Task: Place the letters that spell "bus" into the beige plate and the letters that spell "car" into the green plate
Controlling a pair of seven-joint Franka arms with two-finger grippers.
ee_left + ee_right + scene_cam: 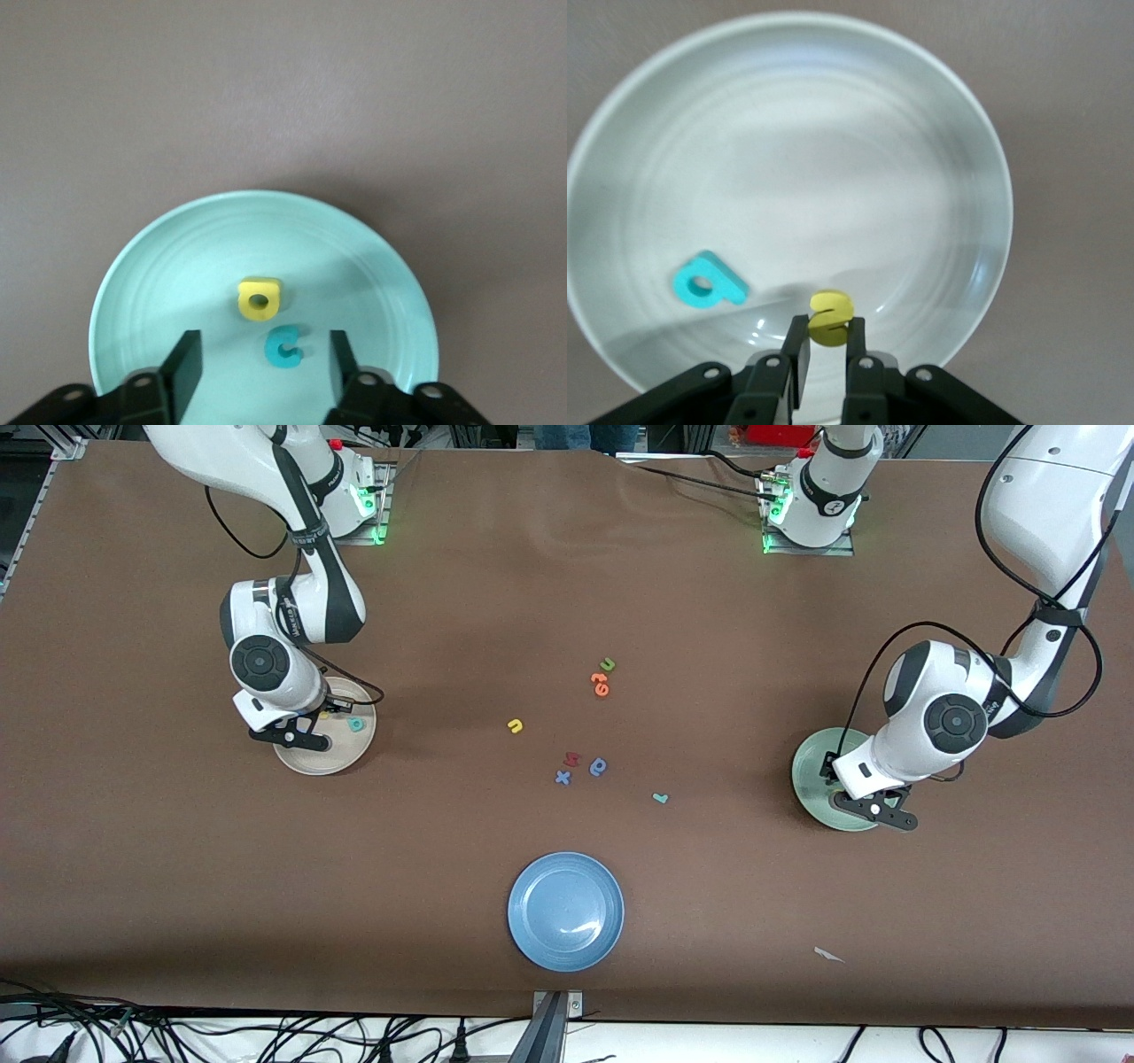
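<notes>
Yellow "s" (pixel 830 317) over the beige plate (pixel 939 115), lower centre of frame.
Right gripper (pixel 825 347) pinches it for dropping beside the teal "b" (pixel 709 281); left gripper (pixel 259 363), parted, empty, above the green plate (pixel 177 239) at frame bottom.

Beige plate (pixel 330 762): under the right gripper (pixel 301 726), teal b (pixel 356 724) lying in it
Green plate (pixel 811 766): under the left gripper (pixel 873 797)
Yellow u (pixel 515 726): on the desk (pixel 177 868)
Teal r (pixel 660 798): on the desk
Blue plate (pixel 565 911): nearest the camera
</notes>
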